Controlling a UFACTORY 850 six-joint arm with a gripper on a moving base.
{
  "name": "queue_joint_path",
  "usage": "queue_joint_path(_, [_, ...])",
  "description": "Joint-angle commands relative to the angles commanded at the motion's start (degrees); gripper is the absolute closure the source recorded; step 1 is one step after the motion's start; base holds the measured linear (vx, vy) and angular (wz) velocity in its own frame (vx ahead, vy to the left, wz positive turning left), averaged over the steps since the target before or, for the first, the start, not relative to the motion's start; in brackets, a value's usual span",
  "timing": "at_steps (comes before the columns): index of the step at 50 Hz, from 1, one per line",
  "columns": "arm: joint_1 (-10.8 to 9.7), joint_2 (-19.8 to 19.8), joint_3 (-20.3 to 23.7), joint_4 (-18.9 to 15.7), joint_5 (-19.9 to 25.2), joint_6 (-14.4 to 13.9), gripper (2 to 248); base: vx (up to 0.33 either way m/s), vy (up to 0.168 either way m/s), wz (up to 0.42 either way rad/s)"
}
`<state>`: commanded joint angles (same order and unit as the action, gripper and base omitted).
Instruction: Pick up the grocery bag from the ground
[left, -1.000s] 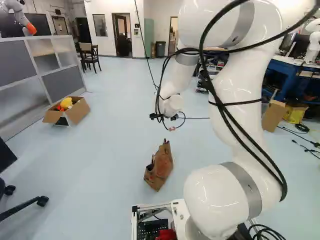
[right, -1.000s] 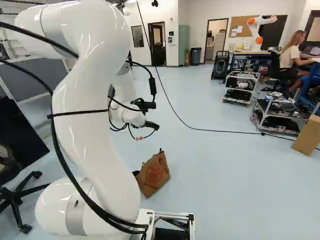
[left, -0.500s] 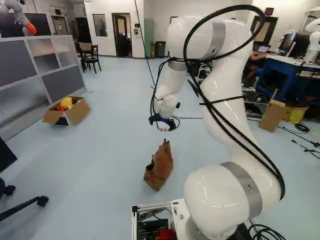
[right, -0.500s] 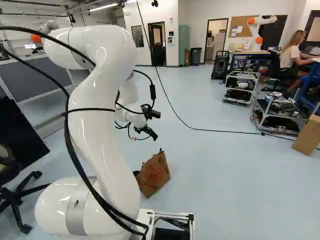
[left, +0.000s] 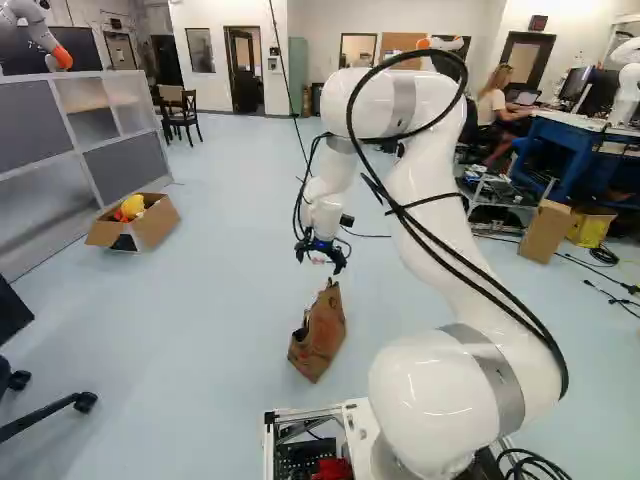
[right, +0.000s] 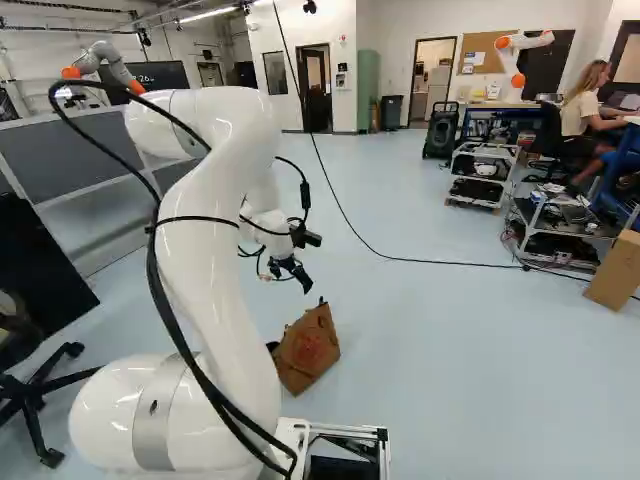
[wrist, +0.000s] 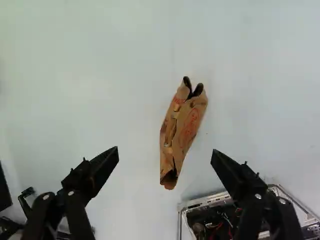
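Left base view shows the white arm (left: 428, 175) reaching ahead, its black gripper (left: 320, 262) hanging in the air near the brown paper grocery bag (left: 318, 335), which sits on the pale blue floor (left: 220, 340). From the wrist, the fingers (wrist: 102, 167) stand wide apart with nothing held between them. The bag lies ahead of the gripper, centred roughly between the lines of the two fingers, and it touches neither one. It is creased and narrow (rather crumpled, really), with red print on its side and dark openings showing at its ends. Just beside it in that view, partly behind one finger, is the metal frame (wrist: 202, 201) of the base. At the left of the left base view, an open cardboard box (left: 157, 224) holds a yellow thing (left: 132, 206) and something red, near a grey partition (left: 125, 165). Another robot (left: 42, 38) rises behind that partition. In the right base view, a black cable (right: 430, 262) runs across the floor beyond the bag, towards the carts (right: 480, 180) at the right.
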<state>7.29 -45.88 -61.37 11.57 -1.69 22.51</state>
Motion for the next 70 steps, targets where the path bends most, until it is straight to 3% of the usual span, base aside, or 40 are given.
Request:
queue_joint_path(21, [-1.6,-4.8,-3.4,0.5,-0.9,0.0,3,0.0,0.0,0.0])
queue_joint_path(70, [-1.7,-15.2,-10.5,0.5,-0.9,0.0,3,0.0,0.0,0.0])
